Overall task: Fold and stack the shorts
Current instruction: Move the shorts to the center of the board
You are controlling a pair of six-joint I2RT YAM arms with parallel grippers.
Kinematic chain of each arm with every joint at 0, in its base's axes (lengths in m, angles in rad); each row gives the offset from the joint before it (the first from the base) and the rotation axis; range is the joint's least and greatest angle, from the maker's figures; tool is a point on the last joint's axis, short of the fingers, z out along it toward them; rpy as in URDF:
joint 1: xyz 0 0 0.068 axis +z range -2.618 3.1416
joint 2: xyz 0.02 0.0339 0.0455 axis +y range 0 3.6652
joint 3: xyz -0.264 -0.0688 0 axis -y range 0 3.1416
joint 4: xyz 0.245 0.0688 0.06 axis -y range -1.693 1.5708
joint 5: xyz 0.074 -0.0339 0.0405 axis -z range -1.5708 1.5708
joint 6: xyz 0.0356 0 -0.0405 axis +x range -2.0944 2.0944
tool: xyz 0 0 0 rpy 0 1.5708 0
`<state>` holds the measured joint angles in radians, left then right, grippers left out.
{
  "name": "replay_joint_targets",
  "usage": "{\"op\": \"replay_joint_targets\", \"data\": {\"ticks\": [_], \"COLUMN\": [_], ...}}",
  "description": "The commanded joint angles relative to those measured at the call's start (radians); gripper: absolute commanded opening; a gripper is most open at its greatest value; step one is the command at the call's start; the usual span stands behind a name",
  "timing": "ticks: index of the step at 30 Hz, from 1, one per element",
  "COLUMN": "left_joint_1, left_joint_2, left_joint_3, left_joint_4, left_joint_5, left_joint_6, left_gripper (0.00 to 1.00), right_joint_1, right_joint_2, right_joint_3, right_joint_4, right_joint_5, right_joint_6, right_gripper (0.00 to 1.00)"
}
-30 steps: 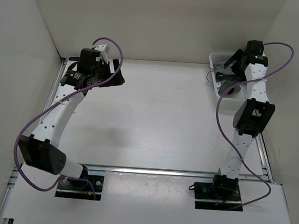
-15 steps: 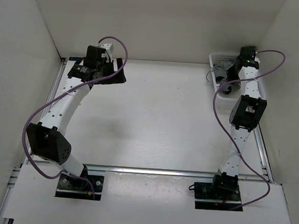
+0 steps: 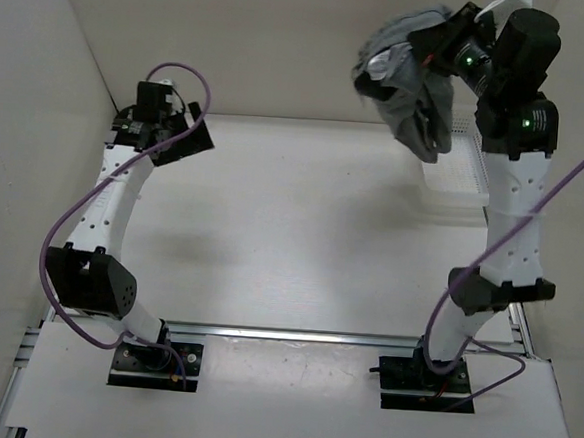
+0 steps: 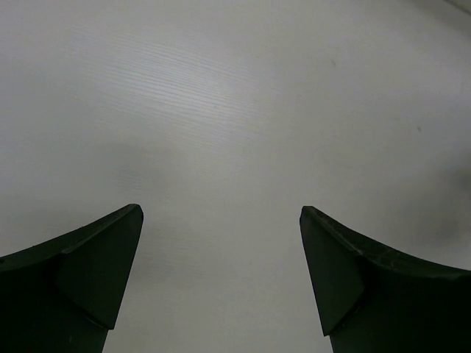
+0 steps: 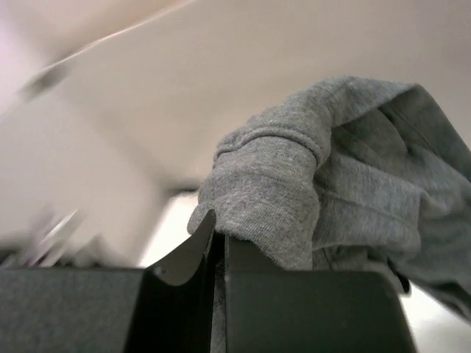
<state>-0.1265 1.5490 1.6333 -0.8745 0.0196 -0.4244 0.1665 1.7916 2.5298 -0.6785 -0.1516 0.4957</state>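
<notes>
The grey shorts (image 3: 414, 82) hang bunched in the air at the back right, above the table. My right gripper (image 3: 432, 46) is shut on their fabric, raised high. In the right wrist view the shorts (image 5: 331, 191) spill over the closed black fingers (image 5: 184, 257), with the cloth pinched between the jaws. My left gripper (image 3: 187, 137) hovers at the back left, open. In the left wrist view its two fingers (image 4: 96, 272) stand wide apart over bare white table with nothing between them.
A white mesh basket (image 3: 466, 171) sits at the back right under the raised right arm. White walls close in the table on three sides. Both arm bases are bolted along the metal rail (image 3: 294, 334) at the near edge.
My right gripper has shut on the shorts in the basket and lifted them high above it. The left arm has swung further left and back, still open.
</notes>
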Motion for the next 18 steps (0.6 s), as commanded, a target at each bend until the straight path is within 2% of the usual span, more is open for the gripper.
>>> {"op": "replay_joint_targets", "data": {"ticks": [1,3,5,10,11,13,14,15,18], "left_joint_1": [0.085,0.094,0.141,0.189,0.198,0.199,0.199,0.199,0.185], "left_joint_2": [-0.082,-0.095,-0.104,-0.145,-0.161,-0.17,-0.17,-0.161,-0.159], "left_joint_3": [0.089,0.146,0.201,0.208,0.195,0.14,0.12,0.088,0.024], "left_joint_4": [-0.095,-0.116,-0.15,-0.172,-0.172,-0.163,-0.162,-0.162,-0.185], "left_joint_5": [-0.09,-0.192,-0.207,-0.142,-0.132,-0.103,-0.084,-0.069,-0.011], "left_joint_6": [-0.002,0.024,0.024,0.036,0.036,0.036,0.036,0.036,0.027], "left_gripper": [0.99,0.99,0.99,0.99,0.99,0.99,0.99,0.99,0.97], "right_joint_1": [0.12,0.169,0.198,0.208,0.196,0.162,0.147,0.134,0.143], "right_joint_2": [-0.095,-0.156,-0.213,-0.323,-0.314,-0.249,-0.142,-0.091,-0.087], "right_joint_3": [-0.043,-0.127,-0.19,-0.661,-0.728,-0.813,-0.803,-0.784,-0.871], "right_joint_4": [0.063,0.089,0.089,0.089,0.089,0.018,-0.036,-0.165,-0.161], "right_joint_5": [-0.207,-0.262,-0.278,-0.209,-0.142,-0.108,-0.095,-0.065,0.065], "right_joint_6": [-0.028,0.0,-0.026,-0.085,-0.098,-0.098,-0.089,-0.079,-0.065], "right_gripper": [0.0,0.0,0.0,0.0,0.15,0.71,0.95,0.97,0.99]}}
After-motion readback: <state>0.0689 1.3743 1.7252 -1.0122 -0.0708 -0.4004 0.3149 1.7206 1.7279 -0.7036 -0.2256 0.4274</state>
